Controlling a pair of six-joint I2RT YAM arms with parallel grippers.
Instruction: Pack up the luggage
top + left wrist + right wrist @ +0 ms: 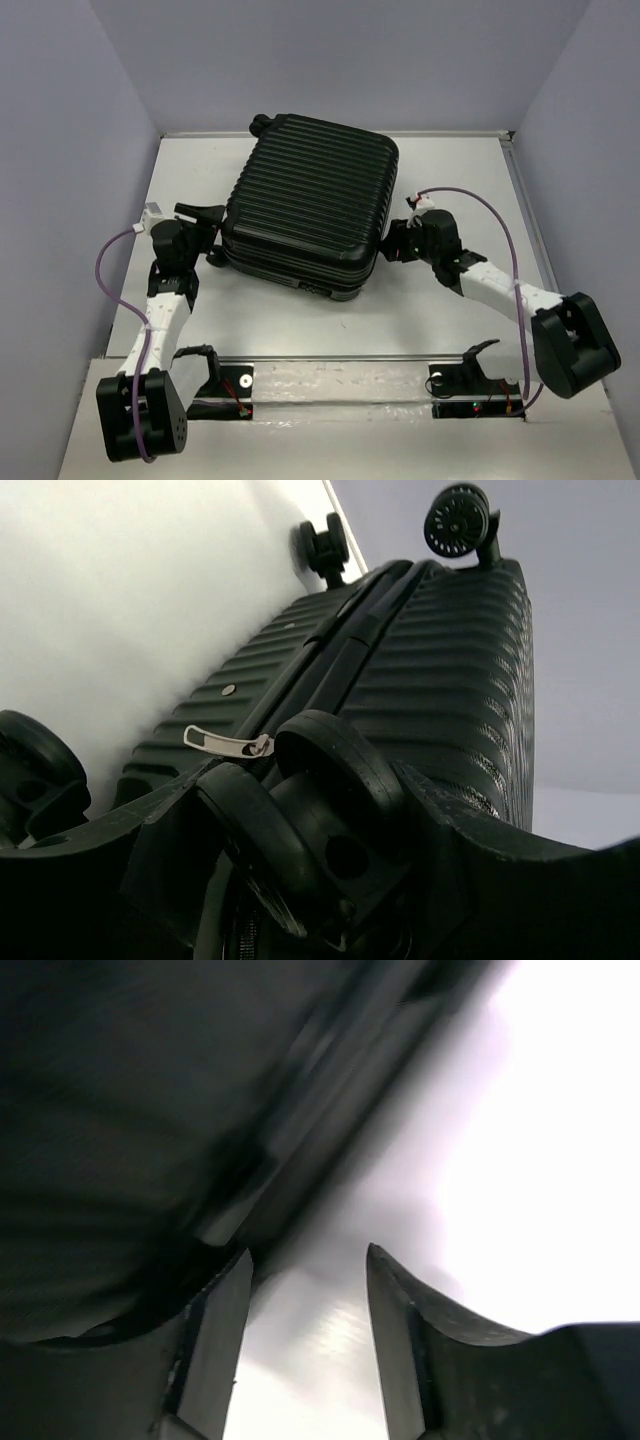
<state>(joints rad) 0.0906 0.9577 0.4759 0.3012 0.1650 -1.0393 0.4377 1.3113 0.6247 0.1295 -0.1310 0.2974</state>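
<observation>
Hard shell, faint sheen
I see the luggage (312, 200) in ribbed black plastic, its zip pull (222, 742) bright metal, its wheel (340, 770) smooth and matt

This is looking like a robotics lab test cell, not a home or a shop. Plain lavender-grey walls (80, 150) are boxing in a bare white tabletop (450, 320) on the left, far and right sides. A white-and-black left arm (160, 320) and right arm (495, 285) are standing bolted at the near edge, with purple cables (100, 262) looping off them. Black mounting plates (225, 385) with tiny lit indicators are sitting on a glossy strip (340, 385) there. The luggage (315, 200) is lying between the arms.
</observation>
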